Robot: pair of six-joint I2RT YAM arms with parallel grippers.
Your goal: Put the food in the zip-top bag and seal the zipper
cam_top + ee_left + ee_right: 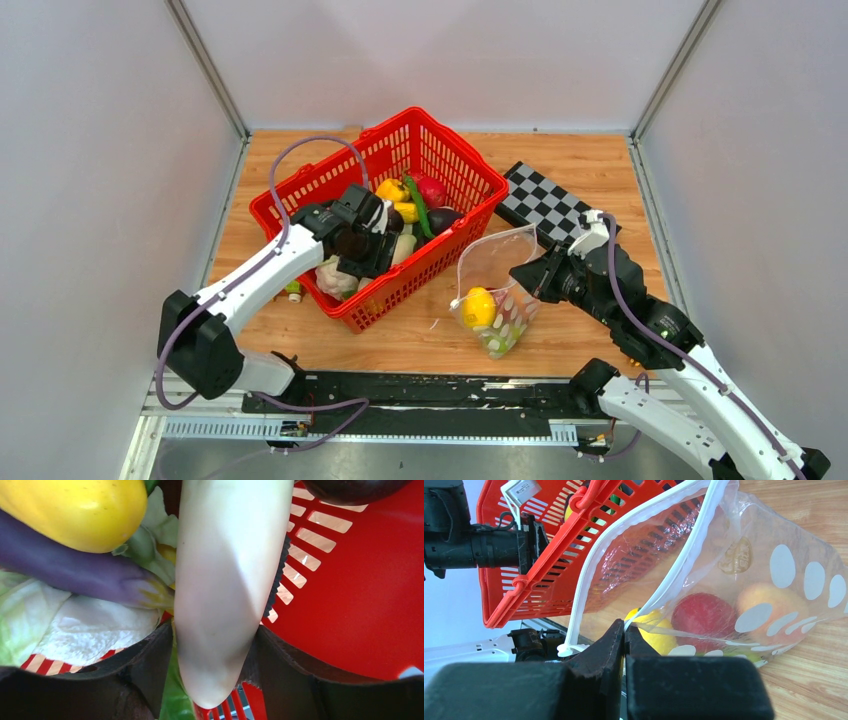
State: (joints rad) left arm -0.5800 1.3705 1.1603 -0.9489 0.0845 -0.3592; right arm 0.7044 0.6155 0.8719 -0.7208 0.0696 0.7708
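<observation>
The zip-top bag point(497, 290) is held up open to the right of the red basket point(300, 190), with a yellow lemon point(479, 306) in it. My right gripper point(525, 272) is shut on the bag's mouth edge, at the white zipper strip point(689, 545). In the right wrist view point(625, 630) the bag point(784, 535) holds the lemon point(659, 635), a red fruit point(704, 615) and an orange-pink fruit point(764, 600). My left gripper point(385, 245) is inside the basket, closing on a long white vegetable point(230, 580) that sits between its fingers point(212, 655).
The basket point(360, 590) also holds a yellow squash point(75, 510), a purple eggplant point(75, 570), a pale lettuce point(75, 630), and red, green and dark food point(430, 200). A checkerboard point(545, 203) lies behind the bag. A small object point(293, 291) sits left of the basket.
</observation>
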